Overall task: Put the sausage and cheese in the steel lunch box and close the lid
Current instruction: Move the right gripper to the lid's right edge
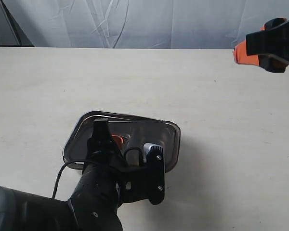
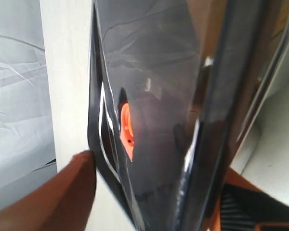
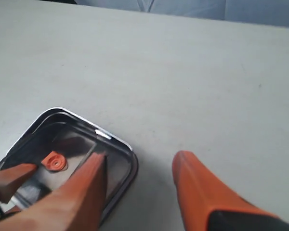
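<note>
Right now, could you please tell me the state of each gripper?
Left gripper: at the lid, cannot tell whether it grips.
Right gripper: open, holding nothing.

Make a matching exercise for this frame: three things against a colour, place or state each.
Things:
1. lid
2. valve tab
3. right gripper

Descriptions:
A. orange and round
B. open, above the table
C. dark and translucent, sitting on the steel lunch box

Pairs: 1-C; 2-A; 3-B
</note>
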